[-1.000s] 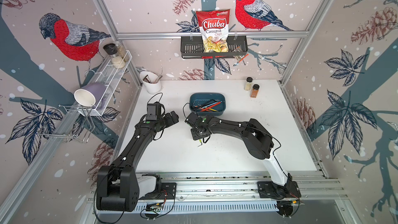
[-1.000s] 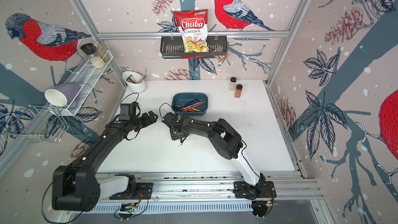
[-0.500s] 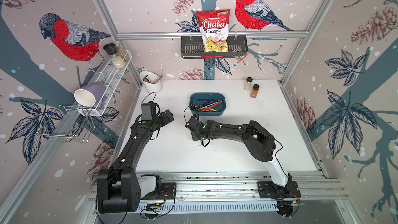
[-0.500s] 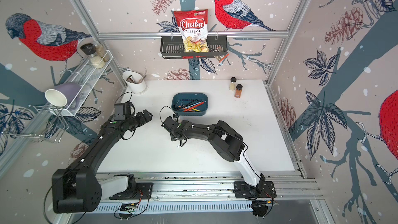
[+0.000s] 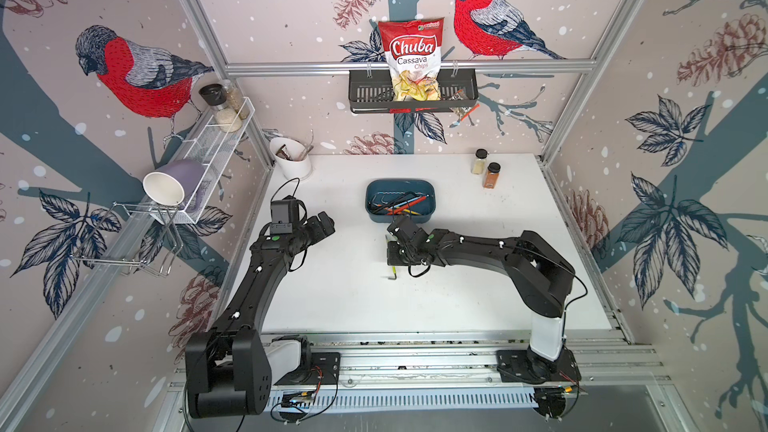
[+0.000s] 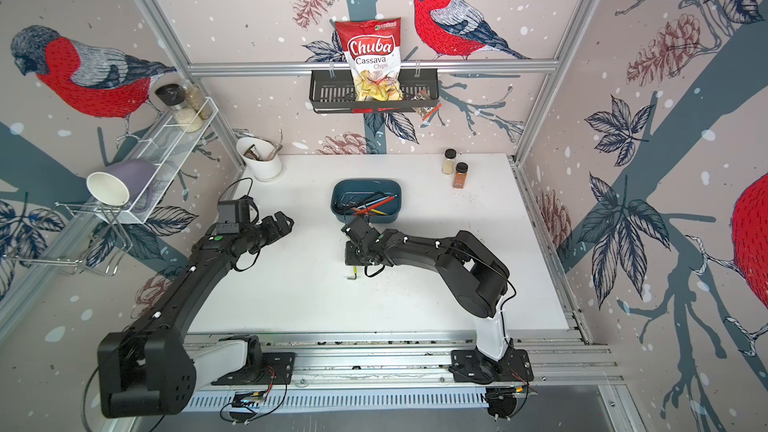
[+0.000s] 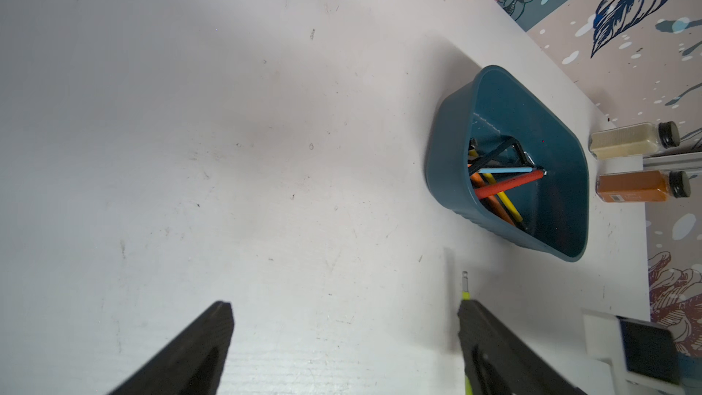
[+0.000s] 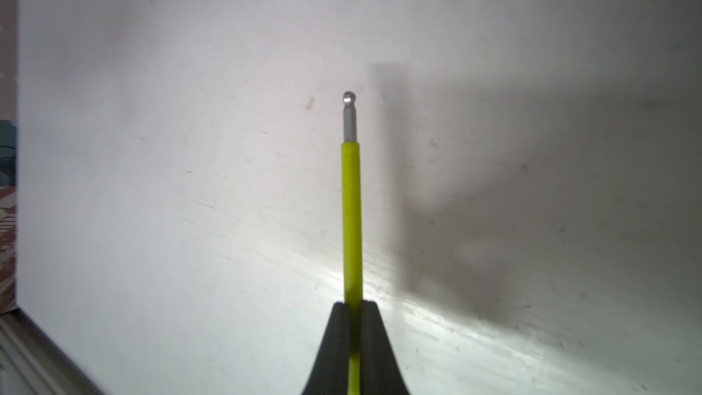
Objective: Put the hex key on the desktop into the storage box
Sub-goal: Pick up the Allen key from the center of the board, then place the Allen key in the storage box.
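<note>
The matte white worktop [image 5: 457, 292], faintly scuffed, sits inside aluminium rails and walls papered with bullfinches and pine cones. Near its middle the right end effector [image 8: 352, 303] has its two tapered black fingers pressed together on the hex key [image 8: 351, 214]. The key is a thin straight shaft in a lime-yellow sleeve, ending in bare grey steel with a small ball tip. In a top view its short bent end pokes out from under the wrist toward the near edge. The key is just beside the storage box [image 5: 376, 218], outside it; I cannot tell whether it touches the surface. The box is a glossy dark teal plastic tub with rounded corners, holding slender red, orange, yellow, blue and black rods [image 7: 505, 184]. The left end effector [image 7: 342, 305] hovers with its fingers spread wide, gripping nothing.
</note>
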`<state>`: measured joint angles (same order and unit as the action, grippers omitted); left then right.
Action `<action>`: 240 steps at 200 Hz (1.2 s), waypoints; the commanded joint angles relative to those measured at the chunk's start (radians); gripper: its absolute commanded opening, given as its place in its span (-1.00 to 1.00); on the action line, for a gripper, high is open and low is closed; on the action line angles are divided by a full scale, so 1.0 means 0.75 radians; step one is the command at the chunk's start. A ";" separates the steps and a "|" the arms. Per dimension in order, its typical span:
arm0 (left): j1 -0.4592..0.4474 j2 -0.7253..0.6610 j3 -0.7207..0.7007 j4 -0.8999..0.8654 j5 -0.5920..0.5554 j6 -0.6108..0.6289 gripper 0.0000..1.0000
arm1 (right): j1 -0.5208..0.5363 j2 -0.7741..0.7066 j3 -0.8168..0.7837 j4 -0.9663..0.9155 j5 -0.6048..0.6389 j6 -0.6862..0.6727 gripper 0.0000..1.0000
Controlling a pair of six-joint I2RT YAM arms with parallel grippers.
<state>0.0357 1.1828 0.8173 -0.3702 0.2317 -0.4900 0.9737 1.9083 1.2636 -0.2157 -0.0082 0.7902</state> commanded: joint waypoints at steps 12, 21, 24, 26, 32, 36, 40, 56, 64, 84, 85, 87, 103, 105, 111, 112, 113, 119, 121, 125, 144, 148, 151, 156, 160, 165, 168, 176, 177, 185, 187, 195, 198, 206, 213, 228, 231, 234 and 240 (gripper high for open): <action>0.002 0.002 -0.005 0.015 0.006 0.005 0.92 | -0.026 -0.070 0.075 -0.023 -0.005 0.016 -1.00; 0.002 0.007 -0.011 0.021 0.023 0.001 0.92 | -0.035 -0.090 0.099 -0.024 -0.002 0.016 -1.00; 0.003 0.008 -0.010 0.022 0.026 -0.001 0.92 | -0.037 -0.096 0.105 -0.021 -0.001 0.016 -1.00; 0.003 0.011 -0.009 0.022 0.026 -0.001 0.92 | -0.040 -0.100 0.109 -0.019 -0.001 0.016 -1.00; 0.003 0.014 -0.007 0.019 0.025 0.000 0.92 | -0.048 -0.112 0.117 -0.010 -0.007 0.016 -1.00; 0.003 0.018 -0.003 0.015 0.023 0.002 0.92 | -0.054 -0.117 0.122 -0.002 -0.013 0.014 -1.00; 0.002 0.022 0.001 0.011 0.019 0.004 0.92 | -0.061 -0.121 0.128 0.001 -0.018 0.012 -1.00; 0.003 0.020 0.002 0.005 0.023 0.002 0.92 | -0.104 -0.119 0.170 -0.002 -0.043 0.008 -1.00; 0.003 0.013 -0.003 0.014 0.033 0.000 0.92 | -0.126 -0.110 0.192 -0.008 -0.053 0.011 -1.00; 0.002 0.006 -0.013 0.026 0.028 -0.006 0.92 | -0.194 -0.099 0.229 0.030 -0.088 0.047 -1.00; 0.003 0.006 -0.012 0.026 0.028 -0.006 0.92 | -0.198 -0.099 0.229 0.034 -0.090 0.050 -1.00; 0.003 0.006 -0.011 0.026 0.028 -0.008 0.92 | -0.202 -0.097 0.231 0.041 -0.095 0.055 -1.00; 0.003 0.006 -0.015 0.031 0.054 -0.013 0.92 | -0.259 -0.071 0.241 0.108 -0.148 0.116 -1.00; 0.002 0.005 -0.016 0.031 0.059 -0.014 0.92 | -0.261 -0.068 0.242 0.114 -0.154 0.122 -1.00; 0.003 0.005 -0.019 0.040 0.068 -0.017 0.91 | -0.288 -0.050 0.244 0.145 -0.188 0.154 -1.00; 0.003 0.006 -0.019 0.040 0.069 -0.016 0.91 | -0.290 -0.049 0.244 0.152 -0.194 0.160 -1.00; 0.002 0.005 -0.020 0.040 0.070 -0.016 0.91 | -0.294 -0.046 0.245 0.157 -0.198 0.165 -1.00; 0.002 0.006 -0.022 0.044 0.073 -0.019 0.91 | -0.313 -0.032 0.240 0.190 -0.220 0.193 -1.00; 0.002 0.005 -0.022 0.042 0.073 -0.018 0.92 | -0.318 -0.029 0.240 0.200 -0.227 0.202 -1.00; 0.002 0.006 -0.021 0.042 0.073 -0.018 0.92 | -0.329 -0.019 0.238 0.218 -0.236 0.219 -1.00; 0.002 0.006 -0.022 0.043 0.085 -0.020 0.91 | -0.370 0.036 0.248 0.290 -0.267 0.292 -1.00; 0.003 0.005 -0.026 0.045 0.089 -0.023 0.92 | -0.377 0.044 0.253 0.299 -0.273 0.303 -1.00; 0.002 0.004 -0.026 0.048 0.091 -0.023 0.92 | -0.388 0.058 0.258 0.318 -0.285 0.321 -1.00; 0.004 0.003 -0.030 0.053 0.094 -0.024 0.92 | -0.398 0.076 0.262 0.348 -0.302 0.347 -1.00; 0.003 0.003 -0.032 0.055 0.093 -0.027 0.92 | -0.407 0.090 0.264 0.374 -0.315 0.366 -1.00; 0.003 0.001 -0.034 0.057 0.093 -0.028 0.91 | -0.415 0.103 0.266 0.403 -0.325 0.390 -1.00; 0.004 0.002 -0.034 0.058 0.091 -0.030 0.92 | -0.419 0.113 0.267 0.419 -0.328 0.404 -1.00; 0.004 0.003 -0.034 0.060 0.091 -0.030 0.91 | -0.432 0.137 0.272 0.454 -0.332 0.439 -1.00; 0.004 0.003 -0.034 0.061 0.092 -0.030 0.92 | -0.433 0.141 0.275 0.460 -0.332 0.442 -1.00; 0.003 0.002 -0.036 0.065 0.093 -0.033 0.92 | -0.442 0.165 0.285 0.486 -0.337 0.465 -1.00; 0.004 0.001 -0.037 0.064 0.094 -0.034 0.92 | -0.445 0.177 0.293 0.492 -0.340 0.470 -1.00; 0.003 0.000 -0.042 0.070 0.100 -0.037 0.92 | -0.451 0.206 0.307 0.502 -0.347 0.481 -1.00; 0.004 0.000 -0.042 0.072 0.103 -0.039 0.91 | -0.453 0.223 0.319 0.504 -0.349 0.489 -1.00; 0.003 0.000 -0.046 0.080 0.109 -0.039 0.92 | -0.461 0.255 0.336 0.515 -0.360 0.505 -1.00; 0.002 0.002 -0.045 0.081 0.110 -0.041 0.92 | -0.465 0.280 0.343 0.532 -0.366 0.517 -1.00; 0.002 0.011 -0.041 0.080 0.106 -0.039 0.91 | -0.478 0.324 0.353 0.565 -0.372 0.533 -0.96; 0.002 0.013 -0.042 0.079 0.104 -0.040 0.91 | -0.479 0.333 0.357 0.564 -0.369 0.532 -0.96; 0.003 0.014 -0.041 0.079 0.104 -0.039 0.92 | -0.483 0.342 0.363 0.564 -0.366 0.533 -0.95; 0.003 0.016 -0.041 0.076 0.106 -0.039 0.92 | -0.488 0.360 0.376 0.564 -0.365 0.534 -0.94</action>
<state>0.0357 1.1885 0.7856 -0.3393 0.2977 -0.5198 0.6209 2.1349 1.5173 0.1341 -0.2642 1.1526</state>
